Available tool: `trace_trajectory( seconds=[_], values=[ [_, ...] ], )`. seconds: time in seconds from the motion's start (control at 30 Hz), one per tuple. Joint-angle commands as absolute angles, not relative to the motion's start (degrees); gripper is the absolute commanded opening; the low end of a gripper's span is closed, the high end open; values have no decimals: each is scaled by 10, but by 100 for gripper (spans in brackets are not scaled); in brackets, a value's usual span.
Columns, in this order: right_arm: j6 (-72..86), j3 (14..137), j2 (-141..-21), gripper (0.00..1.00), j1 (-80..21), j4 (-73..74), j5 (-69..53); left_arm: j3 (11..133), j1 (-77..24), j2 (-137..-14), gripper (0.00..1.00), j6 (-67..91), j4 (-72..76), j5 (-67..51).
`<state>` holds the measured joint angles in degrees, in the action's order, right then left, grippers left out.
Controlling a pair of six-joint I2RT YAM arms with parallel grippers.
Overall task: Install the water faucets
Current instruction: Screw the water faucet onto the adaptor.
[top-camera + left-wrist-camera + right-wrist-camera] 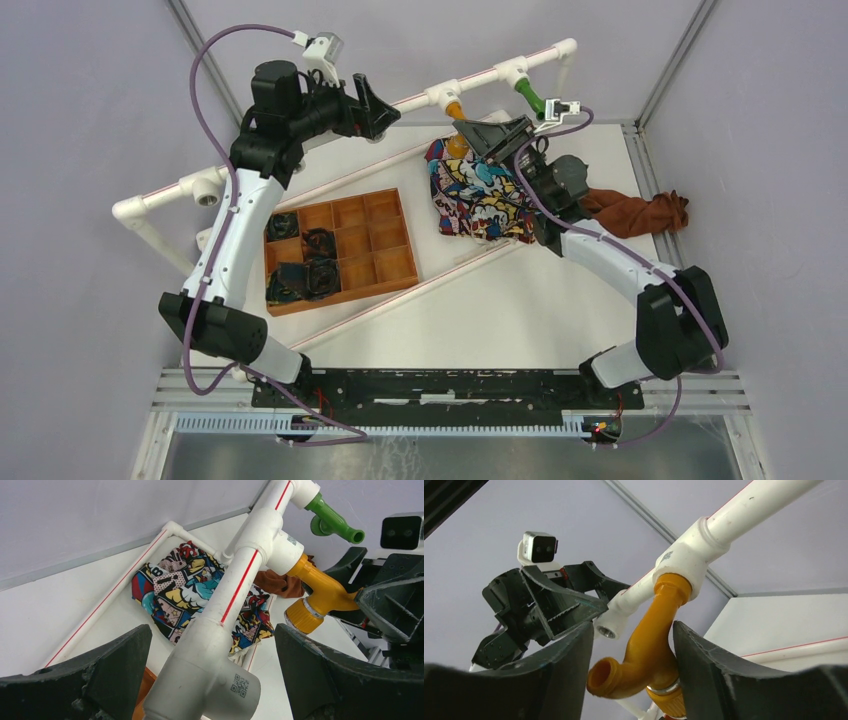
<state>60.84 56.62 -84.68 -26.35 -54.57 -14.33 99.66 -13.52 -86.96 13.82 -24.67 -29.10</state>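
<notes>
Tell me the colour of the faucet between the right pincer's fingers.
The faucet is orange-yellow, clearest in the right wrist view.

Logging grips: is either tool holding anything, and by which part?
Left tool open astride the white pipe, holding nothing. Right tool flanks the orange faucet at its neck near the knob; grip cannot be told.

The orange faucet (649,645) is glossy, smooth plastic.

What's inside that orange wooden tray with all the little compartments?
Dark bundled items fill several left compartments of the tray; the right ones look empty. What they are is too small to tell, and anything beneath them is covered.
</notes>
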Motion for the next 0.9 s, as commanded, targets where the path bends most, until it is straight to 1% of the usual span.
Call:
trace_trajectory(
  seconds=[0.0,0.07,0.17,0.33,0.5,0.63,0.7,0.73,0.87],
  values=[
    [679,576,-773,70,-273,-502,-148,980,-142,-869,100,149,-314,-306],
    [617,582,-745,81,-272,-413,-113,980,-142,-869,100,149,-314,-308],
    [534,600,-715,90,-271,-315,-71,981,-143,-869,100,150,-314,-308],
    [444,627,-701,94,-271,-214,-38,980,-142,-871,100,152,-310,-310],
    [424,640,-717,94,-275,-205,-63,977,-143,-876,100,160,-302,-317],
    [405,649,-728,88,-285,-201,-65,977,-143,-876,100,160,-304,-316],
    [400,654,-732,82,-289,-202,-64,976,-142,-875,100,160,-304,-317],
    [399,656,-734,75,-292,-204,-65,976,-142,-875,100,160,-304,-316],
    [403,667,-745,53,-299,-207,-59,971,-142,-872,100,160,-302,-315]
  ],
)
